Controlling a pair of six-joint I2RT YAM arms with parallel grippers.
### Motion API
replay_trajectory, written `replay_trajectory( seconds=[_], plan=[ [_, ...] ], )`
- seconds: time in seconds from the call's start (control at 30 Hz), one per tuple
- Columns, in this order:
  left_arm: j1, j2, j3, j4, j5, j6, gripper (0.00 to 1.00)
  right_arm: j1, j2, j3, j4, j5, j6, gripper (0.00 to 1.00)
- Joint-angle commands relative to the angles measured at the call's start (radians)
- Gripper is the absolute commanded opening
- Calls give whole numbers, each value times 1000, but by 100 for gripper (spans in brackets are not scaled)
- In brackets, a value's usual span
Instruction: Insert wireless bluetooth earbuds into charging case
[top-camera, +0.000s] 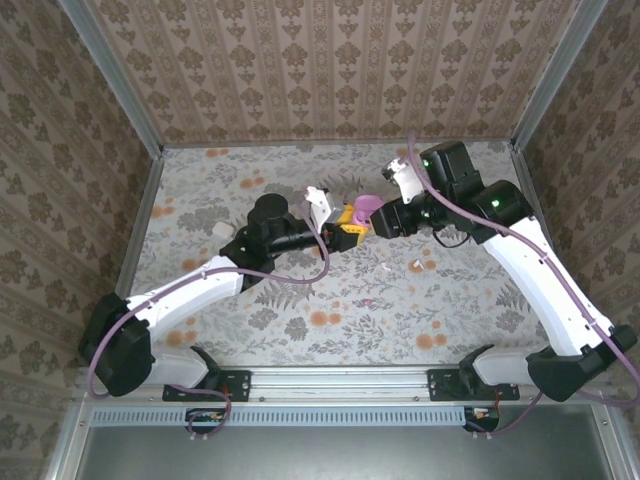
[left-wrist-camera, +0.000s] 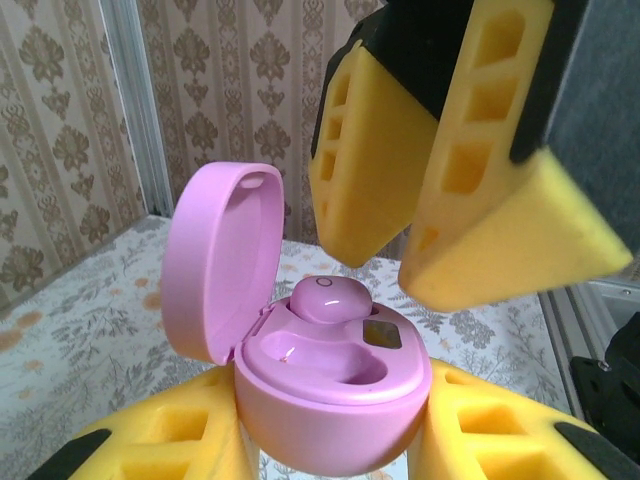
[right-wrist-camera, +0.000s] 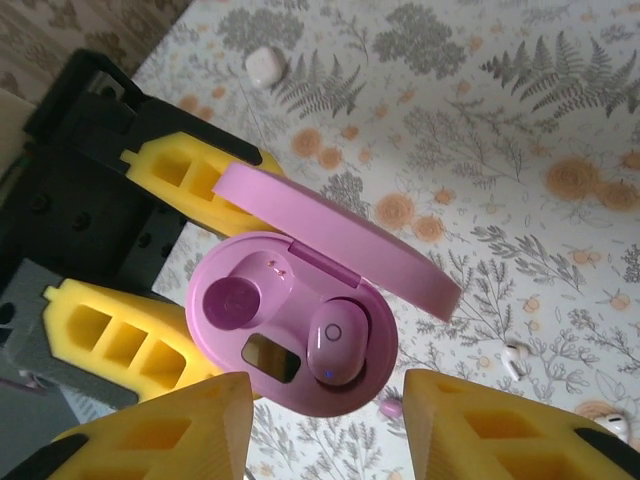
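Charging case (left-wrist-camera: 330, 370): lid open, clamped in my left gripper (top-camera: 349, 226). Pink earbud (right-wrist-camera: 338, 352): seated in one well. Second well (right-wrist-camera: 232, 300): empty. Right gripper (left-wrist-camera: 392, 270): jaws parted, holding nothing, just above. Small pink item (right-wrist-camera: 390, 407) on table (right-wrist-camera: 500, 150): possibly the bud I need next.

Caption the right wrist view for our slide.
Left tool grips the open pink case: one pink earbud seated, the other socket empty.

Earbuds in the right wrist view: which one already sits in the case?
The pink earbud, seated in the open pink case; the white earbud lies loose on the floral table.
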Motion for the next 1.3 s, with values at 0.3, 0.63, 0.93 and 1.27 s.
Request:
replay_trajectory(
  seconds=[0.3,0.63,0.93,1.27],
  plan=[
    [9,-38,-15,93,-11,-38,36,-94,-75,-60,165,-162,203,39],
    [10,-42,-11,113,-13,-56,36,-93,-30,-79,143,-199,204,39],
    [10,-43,-8,112,-16,-62,36,-93,-3,-84,133,-164,213,39],
    [12,-50,-23,109,-64,-54,36,-112,-104,-105,213,-157,290,47]
  ],
)
